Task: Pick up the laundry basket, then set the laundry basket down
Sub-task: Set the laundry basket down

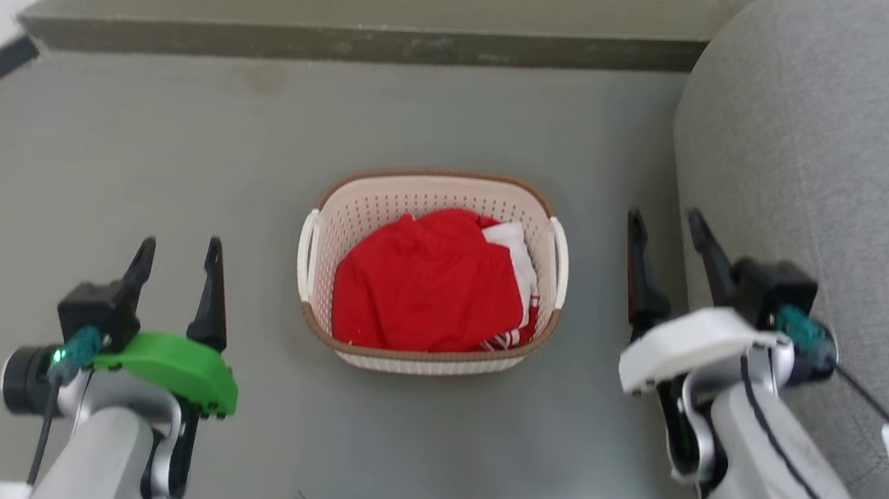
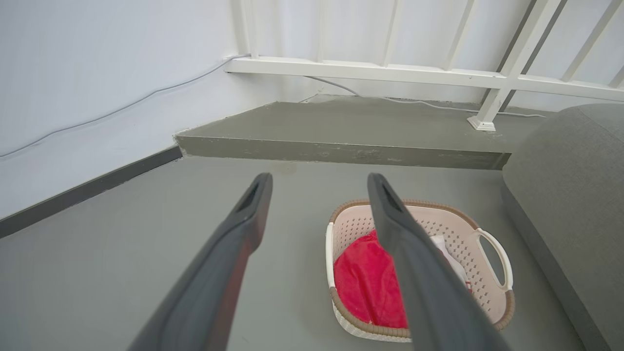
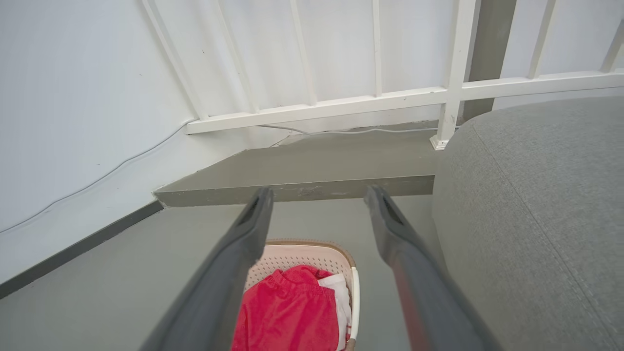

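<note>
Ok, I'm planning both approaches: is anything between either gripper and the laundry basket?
Nothing visible does. Bare floor separates the left gripper and the right gripper from the laundry basket; the grey sofa lies beyond the right gripper, not between.

home interior: grey sofa, white railing, laundry basket.

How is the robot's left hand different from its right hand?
The left gripper wears a green cover; the right gripper wears a white cover. The left gripper is over bare floor, the right gripper next to the grey sofa. Both are open, empty, with dark fingers, flanking the laundry basket.
</note>
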`<state>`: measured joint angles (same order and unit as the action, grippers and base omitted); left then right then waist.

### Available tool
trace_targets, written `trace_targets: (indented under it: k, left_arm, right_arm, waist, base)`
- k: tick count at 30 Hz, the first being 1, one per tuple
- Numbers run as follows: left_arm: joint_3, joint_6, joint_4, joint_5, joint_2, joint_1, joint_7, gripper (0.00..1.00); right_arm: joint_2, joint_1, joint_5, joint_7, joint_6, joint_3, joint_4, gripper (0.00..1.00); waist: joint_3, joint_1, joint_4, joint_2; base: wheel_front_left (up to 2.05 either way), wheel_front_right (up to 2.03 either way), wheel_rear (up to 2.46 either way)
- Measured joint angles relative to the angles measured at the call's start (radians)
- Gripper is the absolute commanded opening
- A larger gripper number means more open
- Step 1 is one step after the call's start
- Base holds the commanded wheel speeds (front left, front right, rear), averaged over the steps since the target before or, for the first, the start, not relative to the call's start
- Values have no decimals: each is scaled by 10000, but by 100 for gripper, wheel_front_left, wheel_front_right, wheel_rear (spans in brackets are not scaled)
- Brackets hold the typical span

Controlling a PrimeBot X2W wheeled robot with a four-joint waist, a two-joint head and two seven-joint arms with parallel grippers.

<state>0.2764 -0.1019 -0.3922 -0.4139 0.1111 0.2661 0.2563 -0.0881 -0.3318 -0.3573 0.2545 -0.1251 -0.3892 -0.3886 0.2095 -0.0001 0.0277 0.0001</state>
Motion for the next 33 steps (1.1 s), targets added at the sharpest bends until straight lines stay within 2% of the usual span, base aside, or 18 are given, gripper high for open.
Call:
trace_targets:
  k: [18, 33]
  left_arm:
    - [-564, -50, 1087, 487, 2, -1822, -2, 100]
    - [-671, -54, 1475, 704, -8, -2480, 0, 100]
  right_arm:
    - [265, 2140, 610, 0, -2, 541, 1411, 100]
    - [322, 2854, 803, 0, -2, 686, 2017, 100]
  waist:
    - [-1172, 0, -120, 0]
    - [-1274, 0, -199, 0]
  base:
    - [0, 0, 0]
    - [0, 0, 0]
